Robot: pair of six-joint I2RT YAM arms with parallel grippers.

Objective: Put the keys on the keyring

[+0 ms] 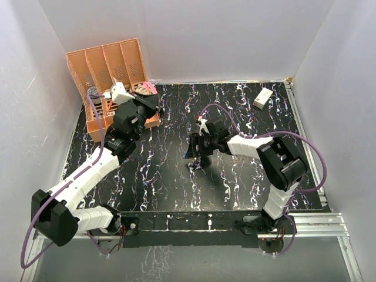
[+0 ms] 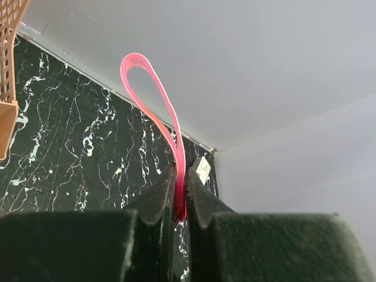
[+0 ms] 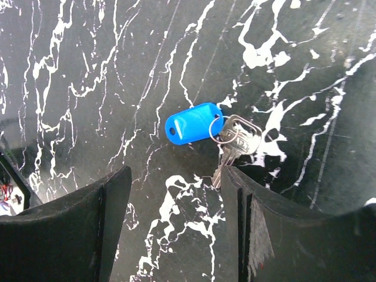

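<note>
Your right claw point(image 3: 176, 176) hangs over the table point(image 3: 88, 70), jaws partly open and holding nothing. The keys point(image 3: 239, 141) lie flat on the table just beyond its fingertips, nearer the right-hand finger point(image 3: 276, 229). The key blades point back toward that finger, and their tips meet its inner edge (whether they touch it, you cannot tell). The keys are pale, shiny metal with rounded square heads, threaded on a thin wire split ring point(image 3: 218, 130). A blue tag point(image 3: 192, 122) hangs on the same ring: smooth glossy plastic, an oblong with rounded ends and a small hole at its far end. It lies in line with the gap between the jaws.

Your left claw point(image 2: 180, 194) is closed tight on the keyring point(image 2: 154, 88), well apart from the keys, up by the back-left corner of the table. The keyring is a thin, flat, red-pink strap, slightly translucent. Both its ends are pinched between the black fingers, and it rises free into a narrow teardrop loop.

The table is black with white marble-like veins. An orange slotted file organizer point(image 1: 108, 64) stands behind the left claw, and a small white box point(image 1: 263, 97) lies near the back-right corner.
</note>
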